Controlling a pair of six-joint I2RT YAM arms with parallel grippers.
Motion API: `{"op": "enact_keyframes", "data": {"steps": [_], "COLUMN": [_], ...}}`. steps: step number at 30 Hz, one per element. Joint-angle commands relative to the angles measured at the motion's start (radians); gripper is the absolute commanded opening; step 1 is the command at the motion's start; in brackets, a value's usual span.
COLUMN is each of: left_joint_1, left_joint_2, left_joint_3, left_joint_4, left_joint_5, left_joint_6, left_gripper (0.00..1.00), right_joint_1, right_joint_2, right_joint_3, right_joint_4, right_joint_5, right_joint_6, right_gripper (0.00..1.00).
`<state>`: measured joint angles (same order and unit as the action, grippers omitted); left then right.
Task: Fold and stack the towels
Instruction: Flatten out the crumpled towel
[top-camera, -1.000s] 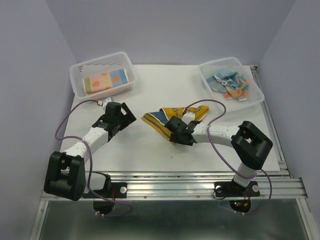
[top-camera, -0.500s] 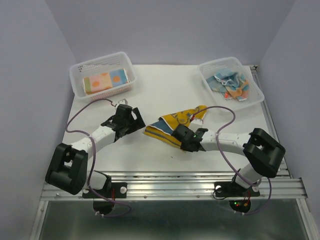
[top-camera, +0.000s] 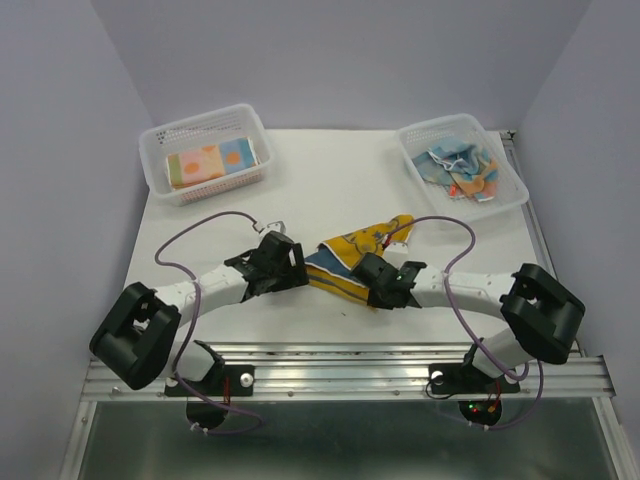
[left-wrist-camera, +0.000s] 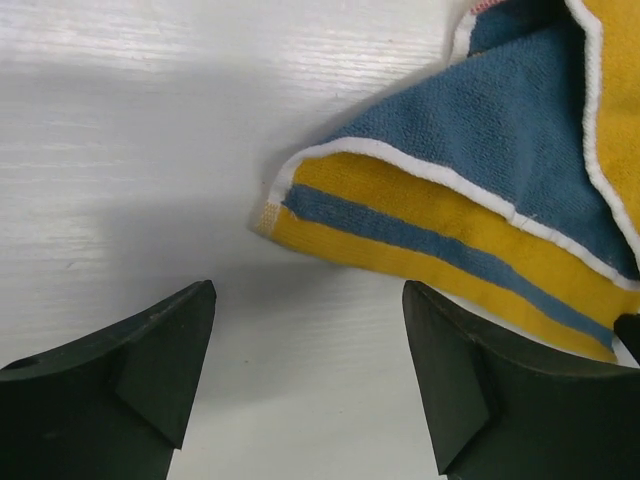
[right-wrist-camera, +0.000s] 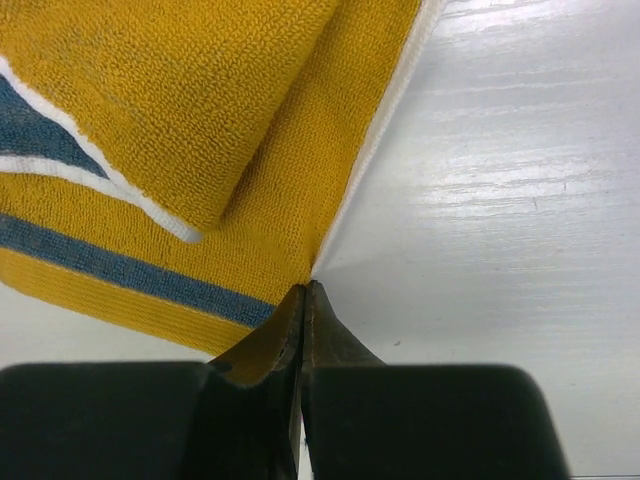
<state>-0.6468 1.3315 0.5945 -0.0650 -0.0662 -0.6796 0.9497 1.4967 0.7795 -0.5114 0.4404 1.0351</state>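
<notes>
A mustard yellow towel (top-camera: 350, 262) with blue stripes and white piping lies crumpled at the table's near middle. My right gripper (top-camera: 367, 284) is shut on its near edge; in the right wrist view the closed tips (right-wrist-camera: 305, 290) pinch the yellow towel (right-wrist-camera: 200, 120) hem. My left gripper (top-camera: 298, 268) stands open just left of the towel. In the left wrist view its fingers (left-wrist-camera: 165, 350) sit low over the table, and the towel's corner (left-wrist-camera: 300, 205) lies a little ahead of the left gripper (left-wrist-camera: 308, 292), untouched.
A white basket (top-camera: 160, 140) at the back left holds folded towels (top-camera: 212, 162). Another white basket (top-camera: 515, 185) at the back right holds several crumpled towels (top-camera: 462, 168). Purple cables loop over both arms. The table's metal rail runs along the near edge.
My right gripper has shut on the yellow towel's edge and drawn it nearer. My left arm has swung right, up to the towel's left corner.
</notes>
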Motion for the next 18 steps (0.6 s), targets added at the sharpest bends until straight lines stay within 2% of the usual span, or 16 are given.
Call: {"op": "enact_keyframes", "data": {"steps": [1,6,8,11,17,18], "left_joint_1": [0.001,0.001,-0.020,-0.085,-0.146,-0.155], "left_joint_2": [0.043,0.124,0.161,0.208,0.351,0.368], "left_joint_3": [0.031,0.082,0.106,0.126,0.191,0.200], "left_joint_4": [-0.090,-0.125,-0.139,-0.151,-0.229,-0.240], "left_joint_5": [-0.109,-0.148,-0.156,-0.170,-0.219,-0.222], "left_joint_6": [-0.035,-0.041,-0.032,-0.041,-0.083,-0.099], "left_gripper": [0.86,0.79,0.74,0.74,0.47,0.34], "right_joint_1": [-0.002,-0.003,-0.006,-0.012,-0.023,-0.025], "right_joint_2": [-0.033,-0.062,-0.076,-0.099,-0.138,-0.145], "right_joint_3": [-0.022,-0.025,-0.032,-0.049,-0.069,-0.071], "right_joint_4": [0.008,-0.019,-0.030,-0.009,0.013,0.008], "right_joint_5": [-0.037,-0.023,-0.020,-0.029,-0.046,-0.046], "right_joint_6": [-0.029,-0.030,-0.030,-0.038,-0.058,-0.061], "right_gripper": [0.01,0.01,0.01,0.01,0.01,0.01]}}
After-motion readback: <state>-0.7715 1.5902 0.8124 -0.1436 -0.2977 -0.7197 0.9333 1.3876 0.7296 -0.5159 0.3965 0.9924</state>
